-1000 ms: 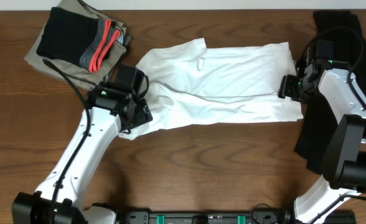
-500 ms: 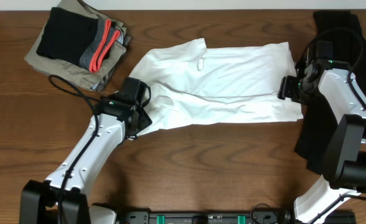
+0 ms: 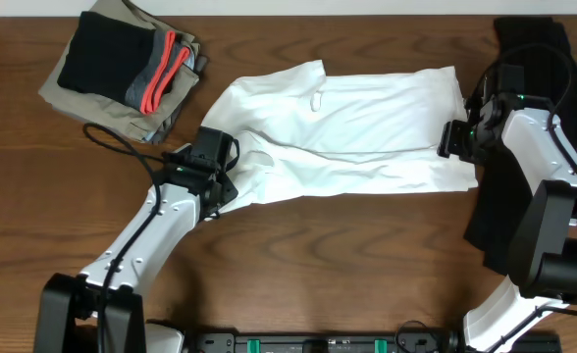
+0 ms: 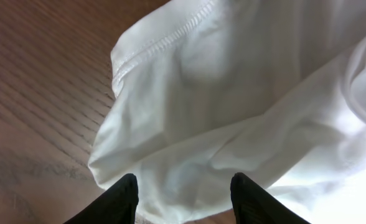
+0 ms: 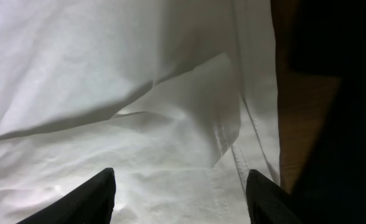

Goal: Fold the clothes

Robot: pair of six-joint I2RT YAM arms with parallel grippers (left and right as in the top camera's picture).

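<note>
The clothes in play are a white T-shirt (image 3: 347,127) lying crumpled and partly doubled over across the middle of the wooden table (image 3: 347,265). My left gripper (image 3: 220,191) sits at its lower left corner. In the left wrist view a hemmed fold of the T-shirt (image 4: 233,93) bulges between the two black fingers of the left gripper (image 4: 184,196), which stand apart. My right gripper (image 3: 452,137) rests at the shirt's right edge. Seen from the right wrist, the right gripper (image 5: 183,193) is open wide over flat white T-shirt cloth (image 5: 108,74) with a seam.
A stack of folded garments (image 3: 122,64), khaki below and black and grey with red trim on top, lies at the back left. A dark garment (image 3: 534,59) stretches along the right side under the right arm. Bare wood shows in front of the shirt.
My left arm has come down at the shirt's lower left corner, and its jaws have narrowed round the cloth. The right arm has not moved.
</note>
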